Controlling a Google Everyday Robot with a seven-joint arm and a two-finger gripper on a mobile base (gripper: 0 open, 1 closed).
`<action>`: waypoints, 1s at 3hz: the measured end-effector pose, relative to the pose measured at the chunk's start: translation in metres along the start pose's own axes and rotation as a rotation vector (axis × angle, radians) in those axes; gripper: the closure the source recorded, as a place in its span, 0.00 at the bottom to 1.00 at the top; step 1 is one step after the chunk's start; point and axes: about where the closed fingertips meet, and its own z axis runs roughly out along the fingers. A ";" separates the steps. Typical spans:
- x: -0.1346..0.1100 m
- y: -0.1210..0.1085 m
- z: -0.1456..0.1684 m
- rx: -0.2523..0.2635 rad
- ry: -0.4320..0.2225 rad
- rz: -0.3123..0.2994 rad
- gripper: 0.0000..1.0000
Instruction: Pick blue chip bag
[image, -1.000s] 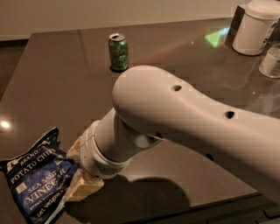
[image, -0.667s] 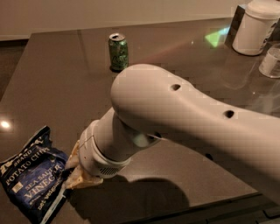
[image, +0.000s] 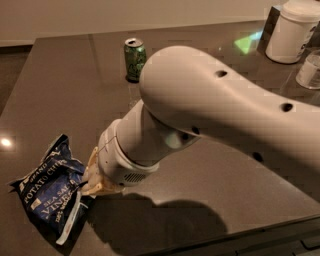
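Note:
The blue chip bag (image: 50, 192) lies crumpled at the table's front left, dark blue with white edges and white lettering. My gripper (image: 89, 177) is at the bag's right edge, mostly hidden behind my thick white wrist and arm (image: 200, 110). Its beige fingers (image: 94, 170) are closed on the bag's right side, and the foil bunches up there. The bag's far left corner rests on the table.
A green soda can (image: 134, 59) stands upright at the back centre of the dark table (image: 65, 90). A white canister (image: 291, 32) and a clear cup (image: 311, 70) stand at the back right. The table's front edge runs just below the bag.
The bag has crumpled and bunched up against the gripper and shifted slightly back. The wrist has risen a little.

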 end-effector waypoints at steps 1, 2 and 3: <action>-0.005 -0.012 -0.024 0.013 -0.031 0.007 1.00; -0.011 -0.025 -0.056 0.025 -0.098 0.026 1.00; -0.013 -0.038 -0.085 0.037 -0.168 0.046 1.00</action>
